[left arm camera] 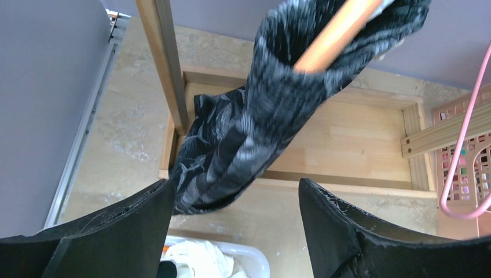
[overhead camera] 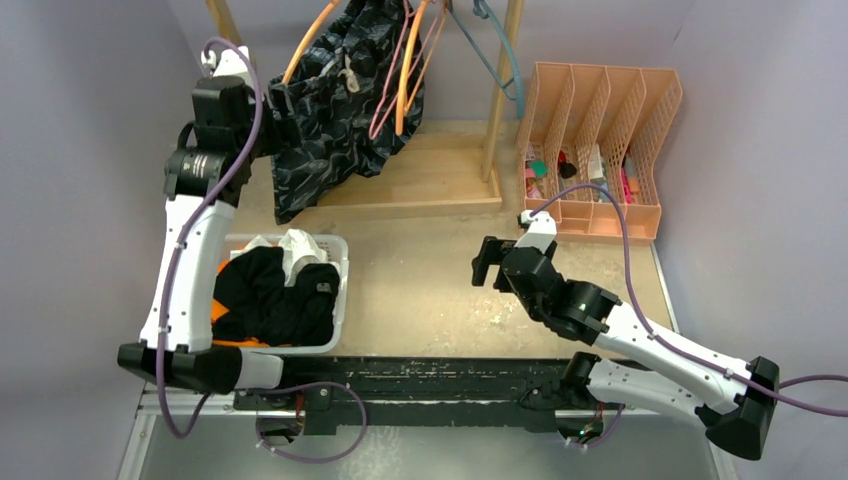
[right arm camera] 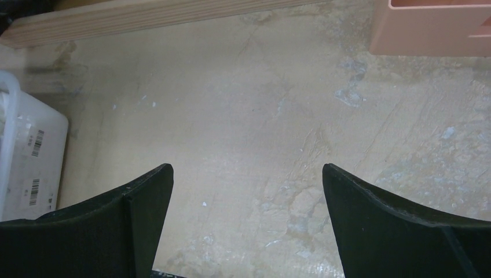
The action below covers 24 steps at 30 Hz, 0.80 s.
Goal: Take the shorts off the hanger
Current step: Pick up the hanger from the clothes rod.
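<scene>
Finds camo-patterned shorts point(overhead camera: 335, 110) draped over orange hanger point(overhead camera: 408, 70) on wooden rack point(overhead camera: 420, 190) at table's far side; notes left gripper point(overhead camera: 275, 108) raised at their left edge, fingers point(left arm camera: 116, 231) apart, fabric just beside one finger, nothing clamped; logs black shorts point(overhead camera: 270, 300), white shorts point(overhead camera: 298, 245) and orange shorts point(overhead camera: 240, 343) in white basket point(overhead camera: 340, 290); records right gripper point(overhead camera: 487, 262) low over tabletop, fingers spread wide, holding nothing.

Plain lilac-grey walls point(overhead camera: 90, 120) close in a mottled beige tabletop point(overhead camera: 430, 290) edged by an aluminium frame point(overhead camera: 130, 455), where a pale wooden rack base point(overhead camera: 440, 180) with upright posts point(overhead camera: 497, 110) stands at the back beside a peach mesh file organiser point(overhead camera: 600, 100), all under soft, even light.
</scene>
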Each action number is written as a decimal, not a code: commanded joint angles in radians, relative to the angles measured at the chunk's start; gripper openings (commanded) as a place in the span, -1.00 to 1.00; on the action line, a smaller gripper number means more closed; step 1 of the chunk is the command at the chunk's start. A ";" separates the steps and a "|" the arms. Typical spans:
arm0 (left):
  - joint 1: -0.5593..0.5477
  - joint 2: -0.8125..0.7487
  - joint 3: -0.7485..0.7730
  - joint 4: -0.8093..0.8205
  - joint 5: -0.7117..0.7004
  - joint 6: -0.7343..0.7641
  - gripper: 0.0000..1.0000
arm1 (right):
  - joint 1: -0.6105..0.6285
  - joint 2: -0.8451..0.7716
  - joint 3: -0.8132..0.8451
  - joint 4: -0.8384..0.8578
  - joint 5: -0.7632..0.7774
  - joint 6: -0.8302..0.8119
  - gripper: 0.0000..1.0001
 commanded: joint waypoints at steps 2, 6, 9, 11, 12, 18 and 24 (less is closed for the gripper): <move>0.035 0.106 0.183 -0.051 0.099 0.067 0.54 | -0.001 -0.013 0.014 -0.023 0.021 0.010 0.99; 0.054 0.176 0.253 -0.067 0.221 0.100 0.52 | -0.001 -0.018 0.010 -0.020 0.019 0.013 0.99; 0.066 0.217 0.299 -0.080 0.303 0.127 0.47 | -0.001 -0.017 0.012 -0.030 0.021 0.017 0.99; 0.070 0.237 0.320 -0.078 0.349 0.133 0.40 | -0.001 -0.019 0.013 -0.034 0.024 0.017 0.99; 0.071 0.247 0.329 -0.077 0.373 0.139 0.35 | -0.001 -0.018 0.012 -0.035 0.025 0.017 0.99; 0.071 0.272 0.365 -0.127 0.507 0.203 -0.01 | -0.001 -0.019 0.024 -0.066 0.052 0.036 0.99; 0.071 0.277 0.381 -0.101 0.619 0.190 0.00 | -0.001 -0.028 0.008 -0.051 0.049 0.050 0.99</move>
